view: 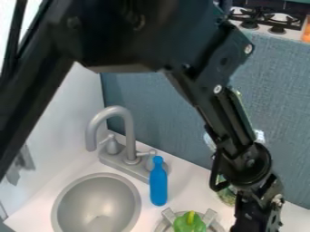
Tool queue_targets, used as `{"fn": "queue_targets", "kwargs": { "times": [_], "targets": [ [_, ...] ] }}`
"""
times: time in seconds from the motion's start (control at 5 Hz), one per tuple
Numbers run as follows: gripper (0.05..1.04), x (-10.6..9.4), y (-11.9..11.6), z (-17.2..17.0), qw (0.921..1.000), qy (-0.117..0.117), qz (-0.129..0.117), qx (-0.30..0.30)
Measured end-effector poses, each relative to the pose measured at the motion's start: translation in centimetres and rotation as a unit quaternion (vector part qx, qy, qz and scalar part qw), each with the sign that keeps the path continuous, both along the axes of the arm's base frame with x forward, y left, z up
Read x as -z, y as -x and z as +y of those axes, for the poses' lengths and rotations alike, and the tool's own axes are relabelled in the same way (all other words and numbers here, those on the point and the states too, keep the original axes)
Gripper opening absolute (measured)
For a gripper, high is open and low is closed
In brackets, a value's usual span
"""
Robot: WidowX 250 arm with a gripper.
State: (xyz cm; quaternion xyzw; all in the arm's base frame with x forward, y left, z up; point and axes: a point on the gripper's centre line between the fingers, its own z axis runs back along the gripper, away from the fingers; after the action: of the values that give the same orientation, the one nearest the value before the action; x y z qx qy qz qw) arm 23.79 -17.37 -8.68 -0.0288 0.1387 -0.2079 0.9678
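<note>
Blue-gray wall [163,99] stands behind a white counter [187,170], and a pale wall [63,108] is at the left of my view. My big black arm [200,86] comes in from the top left. It bends down to the bottom right, so it hides some of the counter and the wall. My gripper [259,217] hangs low at the bottom right. I cannot tell if it is wide or narrow, or if it holds something.

Near it, to the left in my view, is a green pepper [183,224] with a yellow stem. The pepper is at the bottom edge, on a round gray thing [210,216] with flat bars that stick out. A green thing [227,196] peeks out from behind my arm.

More to the left, a blue bottle [158,182] stands up by the base of the gray tap [111,110]. The tap has a tall, bent neck and little handles. In front of it is a round gray sink [95,199]. Up at the top right I see a stove [266,20] with black racks and dark knobs. Something orange [307,32] is at the right edge.
</note>
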Motion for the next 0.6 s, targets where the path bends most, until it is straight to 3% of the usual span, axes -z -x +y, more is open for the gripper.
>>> {"fn": "queue_targets", "kwargs": {
  "times": [0.2,0.4,0.6],
  "targets": [
    [0.672,0.0,-0.2,-0.2,1.0000,0.001,-0.006,-0.005],
    [0.630,-0.7,-0.1,0.1,0.9997,-0.006,-0.016,-0.014],
    [0.630,-5.8,-0.9,-1.8,0.9969,-0.016,-0.077,-0.005]
  ]
}}
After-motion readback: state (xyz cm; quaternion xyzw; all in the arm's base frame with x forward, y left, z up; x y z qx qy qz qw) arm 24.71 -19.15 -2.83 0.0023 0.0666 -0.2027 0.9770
